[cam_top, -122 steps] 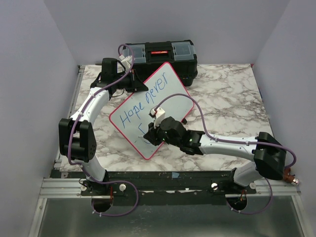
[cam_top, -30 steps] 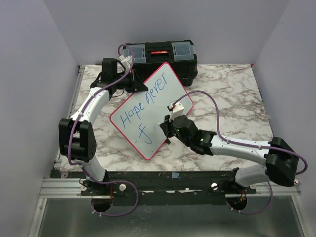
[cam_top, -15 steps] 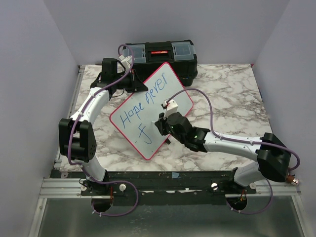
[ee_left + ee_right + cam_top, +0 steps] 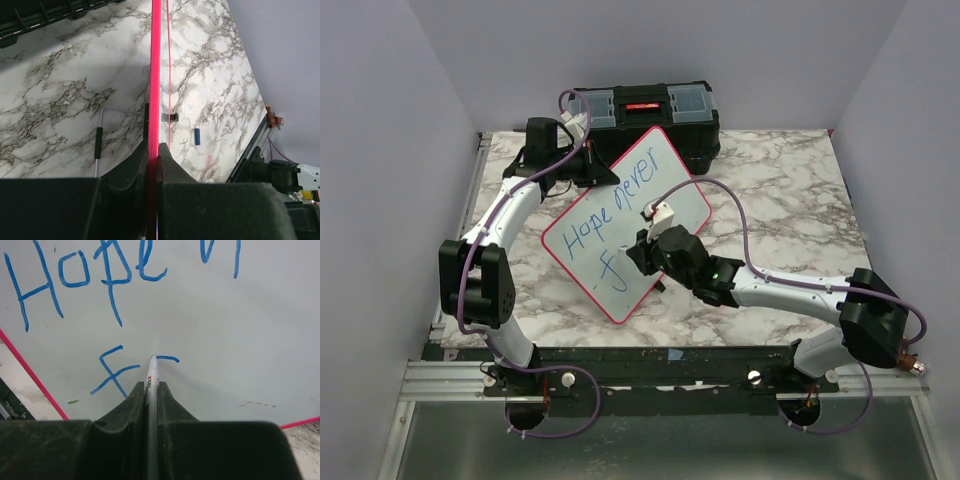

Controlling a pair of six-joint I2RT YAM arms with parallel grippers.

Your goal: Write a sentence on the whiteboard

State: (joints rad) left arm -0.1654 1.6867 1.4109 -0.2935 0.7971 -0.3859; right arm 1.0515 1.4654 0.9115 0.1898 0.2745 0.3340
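Right gripper [image 4: 149, 390]: clamped on a marker [image 4: 151, 371], its tip against the whiteboard [image 4: 225, 330] beside a blue "f", below "Hope never". Right arm: stretched low and leftward over the desk [image 4: 780, 200]. Left gripper [image 4: 152, 150]: pinching the whiteboard's red frame edge; arm extended forward. Whiteboard: tilted, mid-desk, before a black toolbox [image 4: 645, 110].

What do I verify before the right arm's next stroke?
1. The left gripper clamped on the whiteboard frame: ok.
2. The marker straight in the right gripper: ok.
3. Marker tip on the board, at the short blue stroke beside the "f": ok.
4. Ink laying down: ok, strokes look solid.
5. Blank space right of the tip: ok.
6. Board clear of the toolbox behind: cannot tell.
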